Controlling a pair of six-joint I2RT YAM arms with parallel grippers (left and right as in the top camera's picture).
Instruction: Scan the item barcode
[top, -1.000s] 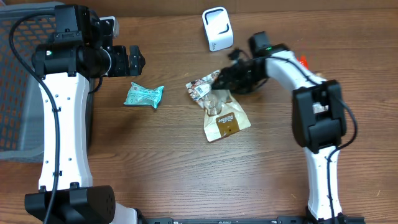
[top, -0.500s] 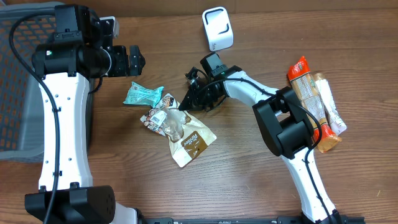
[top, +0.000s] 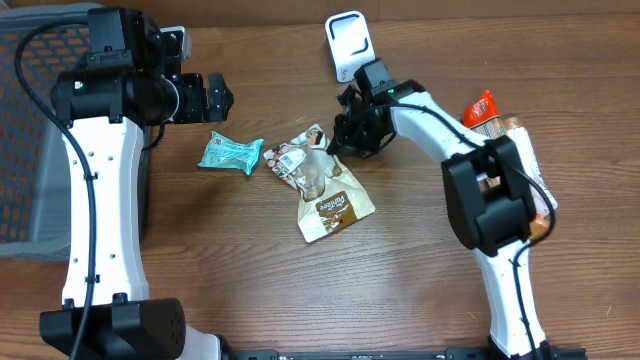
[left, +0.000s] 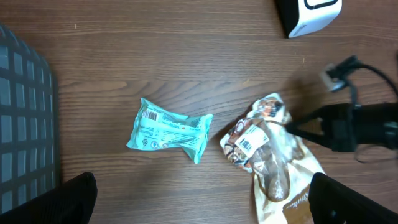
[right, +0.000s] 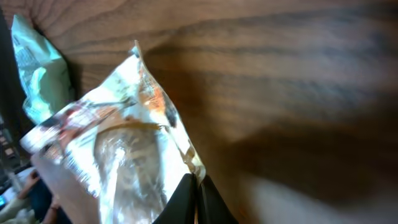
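Note:
The item, a brown and clear snack bag (top: 322, 186), lies on the table with a white barcode label (top: 292, 157) at its left end. My right gripper (top: 341, 141) is shut on the bag's upper right edge; the right wrist view shows the dark fingertips (right: 186, 200) pinched together on the bag's (right: 124, 155) crinkled rim. The white scanner (top: 349, 45) stands at the back, just above that gripper. Over the back left of the table, apart from everything, my left gripper (top: 214, 96) stands open. Its view shows the bag (left: 267, 149), the label (left: 249, 138) and the scanner (left: 309, 14).
A teal packet (top: 231, 153) lies just left of the bag, also seen from the left wrist (left: 168, 129). A grey wire basket (top: 30, 130) fills the far left. Orange and cream snack packs (top: 505, 135) lie at the right, beside the right arm.
My right gripper closed on the bag, dragged it left towards the teal packet, then brought it back right, nearer the scanner. The left arm has not moved.

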